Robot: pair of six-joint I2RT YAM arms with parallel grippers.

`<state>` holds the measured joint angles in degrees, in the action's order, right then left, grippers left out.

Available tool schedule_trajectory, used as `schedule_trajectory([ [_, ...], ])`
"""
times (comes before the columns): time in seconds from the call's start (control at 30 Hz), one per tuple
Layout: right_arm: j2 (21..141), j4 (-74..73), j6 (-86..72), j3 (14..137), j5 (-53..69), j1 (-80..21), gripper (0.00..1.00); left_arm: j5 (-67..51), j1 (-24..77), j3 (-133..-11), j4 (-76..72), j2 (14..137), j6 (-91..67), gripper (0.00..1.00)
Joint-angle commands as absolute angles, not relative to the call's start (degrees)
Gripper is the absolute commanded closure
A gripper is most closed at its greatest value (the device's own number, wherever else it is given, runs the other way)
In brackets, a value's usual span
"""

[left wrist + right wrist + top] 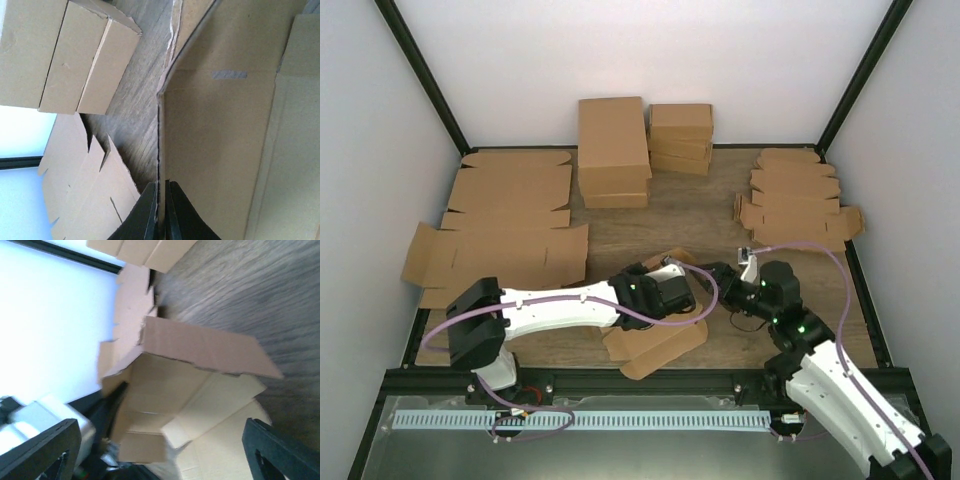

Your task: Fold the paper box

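The paper box (660, 343) lies partly folded at the near middle of the table, with one flap raised. My left gripper (682, 288) reaches over it from the left. In the left wrist view my left gripper (161, 207) is shut on the thin edge of an upright wall of the box (215, 150). My right gripper (724, 284) is just to the right of the box, facing it. In the right wrist view my right gripper (160, 452) is wide open and empty, with the box (200, 347) just ahead of it and between the finger lines.
Folded brown boxes (613, 150) are stacked at the back, with smaller ones (680, 135) beside them. Large flat cardboard sheets (505, 230) cover the left side. Small flat die-cuts (795, 200) are piled at the back right. White walls with black frame posts enclose the table.
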<state>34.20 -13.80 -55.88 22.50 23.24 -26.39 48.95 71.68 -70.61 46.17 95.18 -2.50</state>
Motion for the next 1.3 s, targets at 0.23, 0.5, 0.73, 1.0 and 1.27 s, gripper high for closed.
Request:
schedule_trajectory([
  [0.23, 27.01, -2.79, -96.83, 17.29, 22.91, -26.63, 0.44, 54.68, 74.1, -70.81, 44.98, 99.3, -6.83, 0.92],
  [0.5, 37.32, 1.49, -102.37, 18.53, 23.35, -26.82, 0.47, 54.3, 75.48, -70.82, 45.33, 101.69, -9.49, 0.96],
  [0.73, 42.46, 8.74, -104.94, 15.71, 23.3, -26.85, 0.51, 53.29, 75.8, -69.16, 43.73, 100.61, -10.62, 0.96],
  [1.0, 53.29, 22.9, -106.13, 14.58, 27.87, -26.81, 0.56, 53.72, 77.15, -67.04, 41.66, 100.33, -12.9, 0.96],
  [1.27, 65.27, 33.28, -107.5, 14.15, 31.29, -26.81, 0.61, 54.27, 77.73, -66.14, 40.0, 99.47, -13.71, 0.96],
])
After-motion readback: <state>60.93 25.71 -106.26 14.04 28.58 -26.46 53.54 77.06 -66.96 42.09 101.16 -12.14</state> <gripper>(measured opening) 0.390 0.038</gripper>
